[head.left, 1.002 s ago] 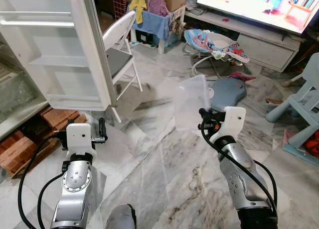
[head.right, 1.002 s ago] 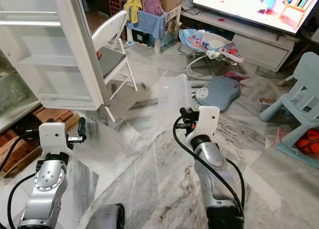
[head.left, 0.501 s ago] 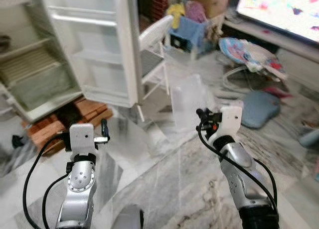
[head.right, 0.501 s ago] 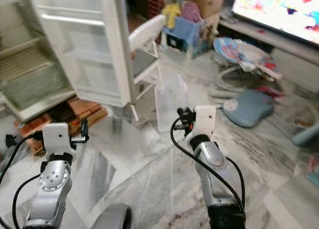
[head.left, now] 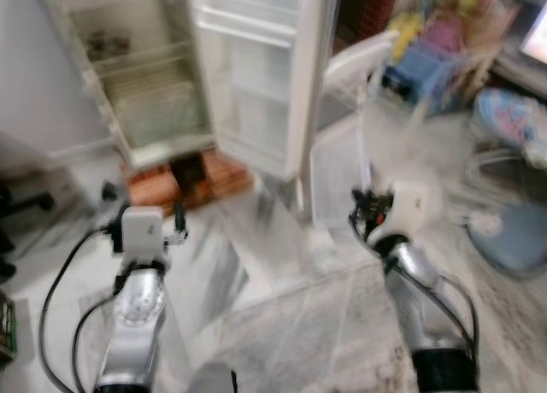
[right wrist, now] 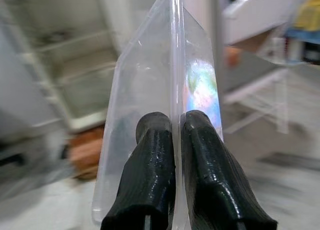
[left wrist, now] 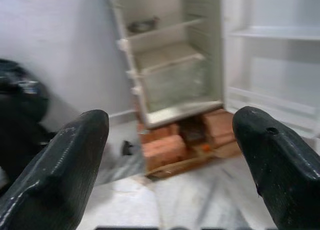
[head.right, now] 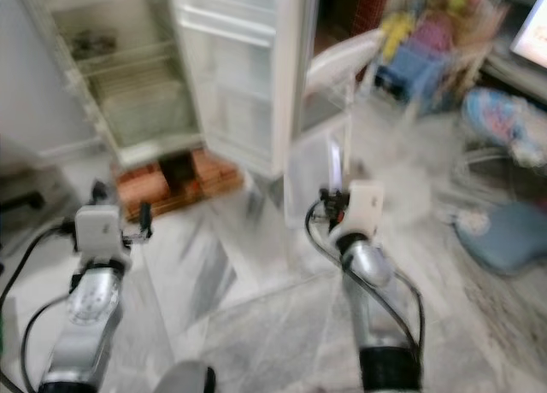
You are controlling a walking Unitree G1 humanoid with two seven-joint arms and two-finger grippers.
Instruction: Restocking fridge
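Note:
The white fridge (head.left: 149, 94) stands open ahead to my left, its wire shelves and clear drawer (left wrist: 175, 82) showing, with its door (head.left: 265, 77) swung out toward the middle. My right gripper (right wrist: 172, 120) is shut on the rim of a clear plastic bin (right wrist: 150, 95), held upright in front of the door (head.right: 248, 68). In the eye views the bin (head.left: 342, 175) rises above the right gripper (head.left: 363, 215). The left gripper (left wrist: 170, 155) is open and holds nothing, pointing at the fridge's lower part. The views are blurred.
The fridge rests on red bricks (head.left: 184, 175). A white folding chair (head.left: 359, 68) stands just behind the door. Toys, a blue stool (head.left: 427, 60) and a baby bouncer (head.left: 513, 120) lie at the right. A dark object (left wrist: 20, 115) sits by the wall at the left.
The whole view has swung left, bringing the fridge's open interior in front of me. Both grippers keep their pose; the right one still holds the clear bin.

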